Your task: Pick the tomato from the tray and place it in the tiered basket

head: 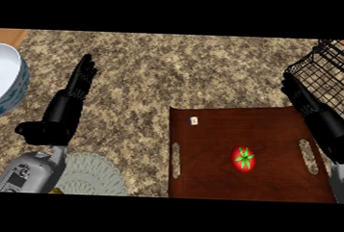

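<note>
The round red tomato [244, 159] lay on the dark brown wooden tray [210, 138], near right; the right hand [312, 112], fingers straight, hung beside the black wire basket [333, 70], far right; the left hand [67, 107] rested released, left.

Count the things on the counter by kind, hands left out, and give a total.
Red tomato with green stalk: 1
Dark brown wooden tray: 1
Black wire tiered basket: 1
White bowl, blue-patterned outside: 1
Pale grey round ribbed plate: 1
Small white cube: 1
Yellow item, partly hidden: 1
Total: 7
</note>
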Motion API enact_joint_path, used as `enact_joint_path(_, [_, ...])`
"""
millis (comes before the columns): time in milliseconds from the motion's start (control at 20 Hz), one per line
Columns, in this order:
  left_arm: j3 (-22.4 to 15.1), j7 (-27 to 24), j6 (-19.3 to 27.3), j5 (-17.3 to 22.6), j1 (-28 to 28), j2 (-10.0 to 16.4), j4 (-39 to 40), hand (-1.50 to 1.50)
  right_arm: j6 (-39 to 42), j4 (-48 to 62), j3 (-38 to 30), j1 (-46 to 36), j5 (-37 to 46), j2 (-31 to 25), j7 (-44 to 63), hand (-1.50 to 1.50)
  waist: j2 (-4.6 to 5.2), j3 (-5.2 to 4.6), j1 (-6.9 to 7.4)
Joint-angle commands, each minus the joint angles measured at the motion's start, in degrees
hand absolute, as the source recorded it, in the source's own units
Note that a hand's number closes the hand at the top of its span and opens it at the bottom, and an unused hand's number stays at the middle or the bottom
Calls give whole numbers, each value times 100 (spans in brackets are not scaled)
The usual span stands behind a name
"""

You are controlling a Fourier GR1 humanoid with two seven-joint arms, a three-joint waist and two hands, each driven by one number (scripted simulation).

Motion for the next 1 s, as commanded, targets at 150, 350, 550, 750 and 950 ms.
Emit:
enact_joint_path(150, [117,369,384,-75,933,-66,736,0,-1230,-640,-847,188,440,141,-285,150,-91,-110,-152])
enact_joint_path(350, [129,439,509,87,1682,-177,969,0,-2981,35,-2252,684,1020,114,411,-150,-81,-136,-529])
enact_joint_path(550, [43,164,542,91,2009,-405,1115,0,-4005,-890,-2369,1242,685,1535,-151,-150,-142,-112,-354])
enact_joint_path(750, [-18,277,437,-12,1937,-398,875,0,-3805,-2533,-1823,2418,845,1989,-253,-150,-99,-108,-127])
enact_joint_path(950, [117,472,412,82,1751,-320,874,0,-3183,-3142,-1013,3456,1660,1338,1030,-150,-99,-122,-154])
